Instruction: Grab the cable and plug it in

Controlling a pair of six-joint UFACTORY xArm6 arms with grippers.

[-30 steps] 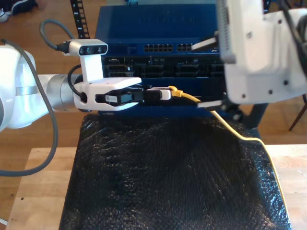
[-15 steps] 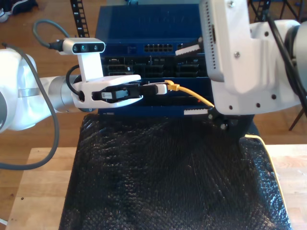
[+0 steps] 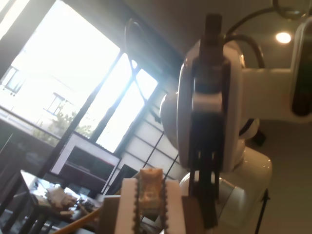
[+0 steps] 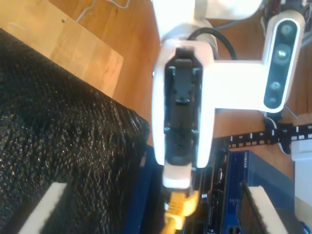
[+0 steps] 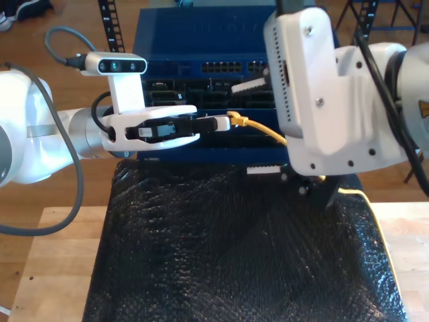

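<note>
Exterior view: first end effector (image 5: 224, 123) grips cable (image 5: 258, 130).

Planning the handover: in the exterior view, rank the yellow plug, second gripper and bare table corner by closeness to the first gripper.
1. Yellow plug, in my first gripper's fingers.
2. My second gripper, just toward the exterior view's right.
3. Bare table corner, exterior view's lower left.

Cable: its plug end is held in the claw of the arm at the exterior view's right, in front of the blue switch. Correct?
Not quite. The cable has its plug end held in my first claw, on the arm at the exterior view's left, in front of the blue switch. The exterior view shows it.
</note>
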